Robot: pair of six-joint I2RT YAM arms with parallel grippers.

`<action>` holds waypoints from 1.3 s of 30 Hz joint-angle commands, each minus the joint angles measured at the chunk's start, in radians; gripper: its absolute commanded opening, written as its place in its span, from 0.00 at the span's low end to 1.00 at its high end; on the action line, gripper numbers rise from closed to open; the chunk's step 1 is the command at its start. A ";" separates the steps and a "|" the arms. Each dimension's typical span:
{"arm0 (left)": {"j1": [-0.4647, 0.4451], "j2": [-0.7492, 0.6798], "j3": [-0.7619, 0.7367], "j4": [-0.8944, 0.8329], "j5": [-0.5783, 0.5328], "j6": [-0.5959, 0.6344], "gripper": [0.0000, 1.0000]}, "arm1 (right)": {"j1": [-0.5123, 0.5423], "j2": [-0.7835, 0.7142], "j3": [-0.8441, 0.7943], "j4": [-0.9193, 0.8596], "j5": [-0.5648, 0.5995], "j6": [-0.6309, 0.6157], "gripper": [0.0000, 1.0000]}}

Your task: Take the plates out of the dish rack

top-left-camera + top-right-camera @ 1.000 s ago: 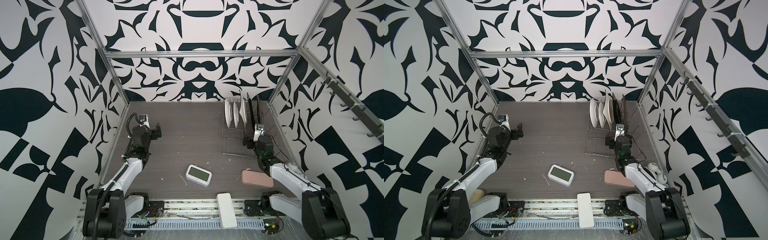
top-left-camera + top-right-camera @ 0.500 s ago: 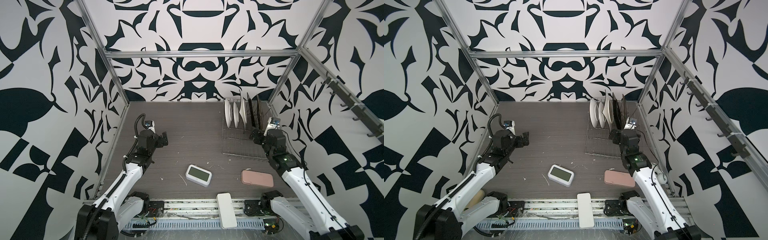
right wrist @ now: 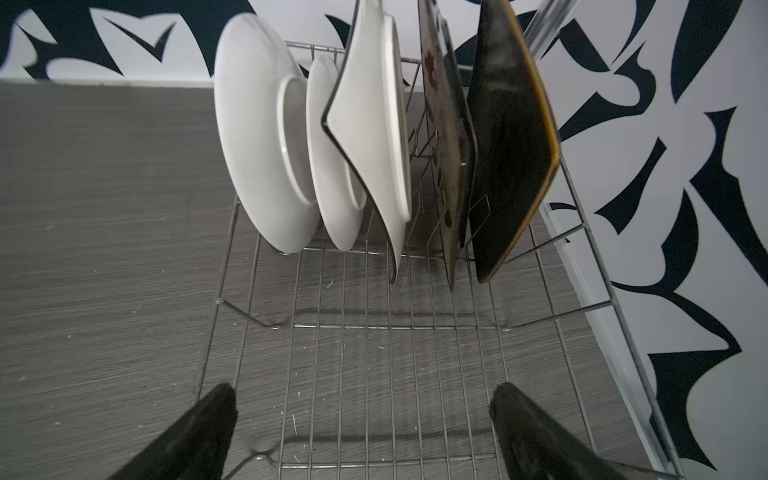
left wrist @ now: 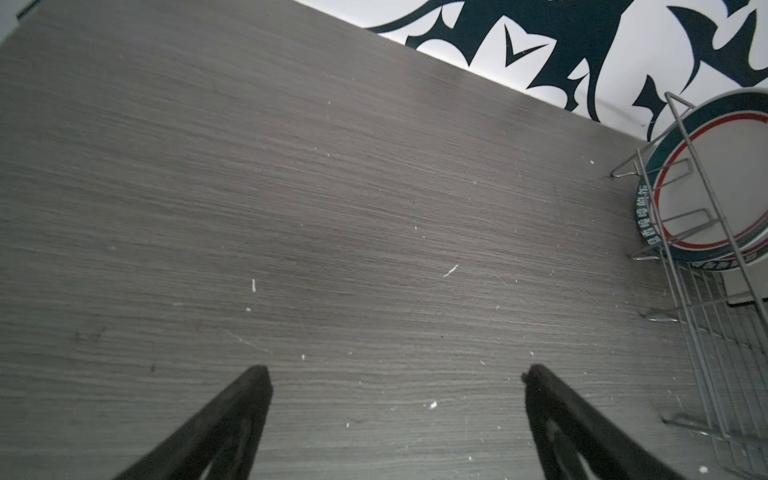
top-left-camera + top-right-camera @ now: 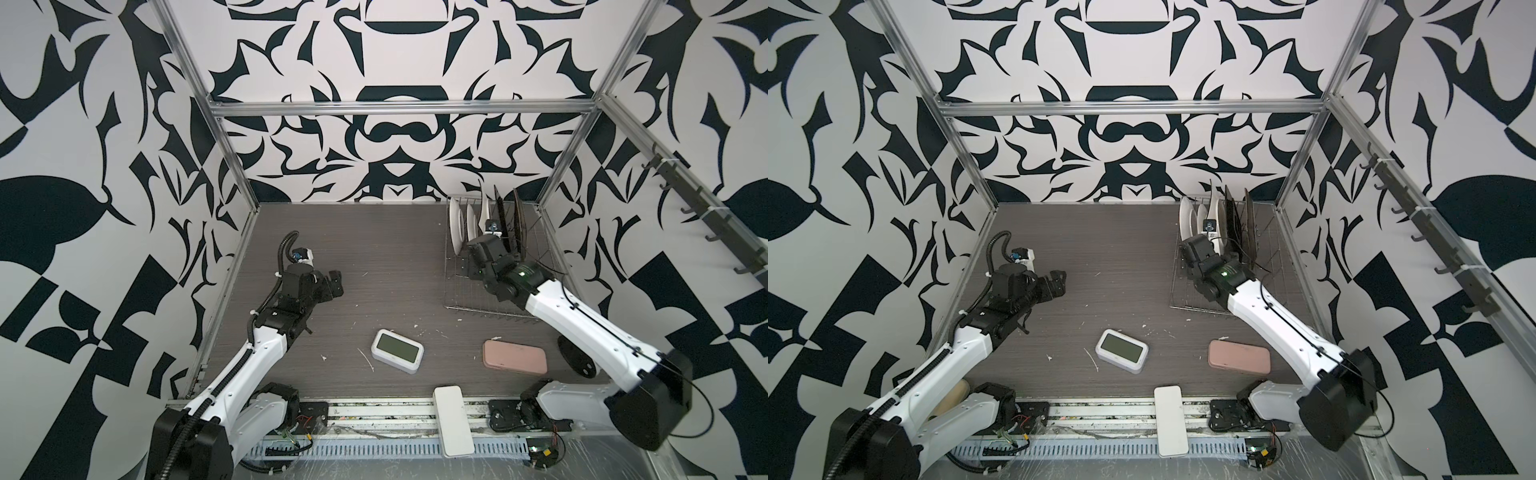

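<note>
1. Five plates (image 3: 374,124) stand on edge in the dish rack (image 3: 374,328), straight ahead of the right claw (image 3: 363,390), past its fingertips and untouched by them
2. Right claw: jaws spread wide with nothing between them, hovering over the bare end of the rack's wire floor nearest to it
3. Ahead of that claw, counting from the table's middle outward: large round white plate (image 3: 262,137), smaller round white plate (image 3: 332,174), white square plate (image 3: 370,83), floral square plate (image 3: 446,145), then dark plate with tan edge (image 3: 515,145) closest to the side wall
4. Left claw (image 4: 397,370): jaws spread apart and empty, above the bare table (image 4: 291,187), well apart from the rack; the rack's end plate, showing a teal rim band, lies ahead of it and off toward the right arm's side
5. Behind the right claw, back toward the robot's base, a clock (image 5: 397,351) and a pink case (image 5: 514,358) lie flat on the table, the case just beside the right arm
</note>
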 commanded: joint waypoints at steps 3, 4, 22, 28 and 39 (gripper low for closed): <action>-0.008 0.001 0.025 -0.028 0.060 -0.084 0.99 | 0.002 0.081 0.094 0.016 0.106 -0.039 0.99; -0.009 0.003 0.030 -0.033 0.064 -0.089 0.99 | 0.001 0.095 0.090 0.056 0.111 -0.071 0.98; -0.012 0.027 0.081 -0.061 0.068 -0.093 0.99 | -0.126 0.268 0.124 0.298 0.039 -0.321 0.88; -0.012 0.037 0.093 -0.078 0.071 -0.089 0.99 | -0.128 0.309 0.142 0.321 0.037 -0.320 0.79; -0.012 0.039 0.103 -0.102 0.071 -0.076 0.99 | -0.143 0.368 0.159 0.389 0.148 -0.412 0.66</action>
